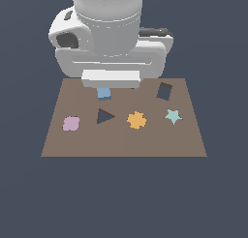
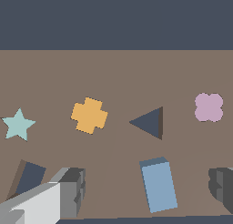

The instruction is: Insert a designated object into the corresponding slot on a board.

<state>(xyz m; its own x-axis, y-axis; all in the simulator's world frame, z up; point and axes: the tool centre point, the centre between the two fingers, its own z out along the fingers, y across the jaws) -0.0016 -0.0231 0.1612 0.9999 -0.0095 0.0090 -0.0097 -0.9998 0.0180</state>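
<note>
Right now, a small light-blue oblong block (image 2: 159,184) lying flat on the brown board (image 1: 121,140), near the board's far edge in the exterior view. Sitting a bit tilted, between two dark fingers (image 2: 75,184), touching neither. Gripper (image 2: 148,186) spread wide open around the block, holding nothing. In the exterior view, partly hidden under the big white robot hand, most of the blue peeking out.

Just beside the block, a dark triangle hole (image 1: 104,116). Then an orange gear shape (image 1: 136,120), a pink blob (image 1: 71,123) and a teal star (image 1: 173,116) in the same row. Well apart from the block, toward the exterior view's right, the dark oblong slot (image 1: 164,91), tilted a little and with nothing in it.
</note>
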